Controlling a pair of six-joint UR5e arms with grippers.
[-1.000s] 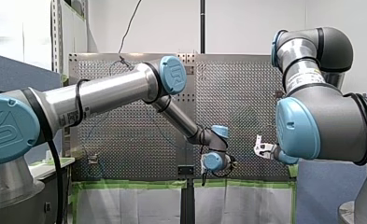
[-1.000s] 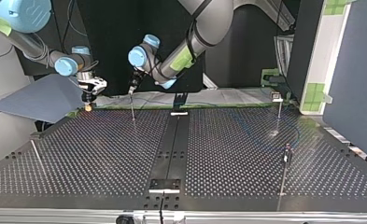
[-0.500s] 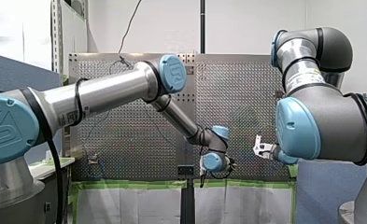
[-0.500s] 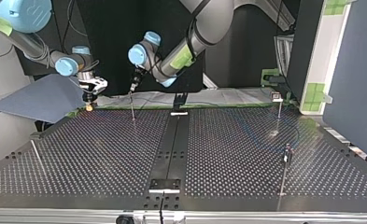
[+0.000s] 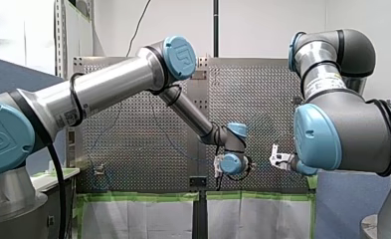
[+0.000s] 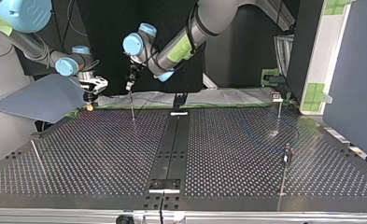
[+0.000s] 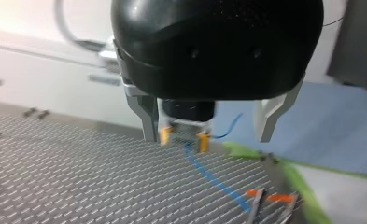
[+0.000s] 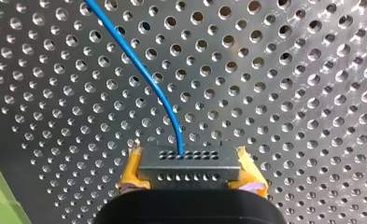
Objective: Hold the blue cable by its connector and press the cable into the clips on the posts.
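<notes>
My right gripper [image 8: 189,171] clamps the grey perforated connector [image 8: 189,158] of the thin blue cable [image 8: 139,65] over the perforated metal table [image 8: 293,93], my left gripper [image 7: 207,137] wide open: best hold the line taut and press squarely into the orange-tipped post clip [image 7: 257,201].

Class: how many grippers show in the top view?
2. My right arm's yellow-padded gripper, view's left, over the perforated table's far edge; my left arm's black gripper beside it, above a thin metal post.

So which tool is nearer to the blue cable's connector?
Right. My right tool grips the connector; my left tool hangs apart, near a post.
</notes>
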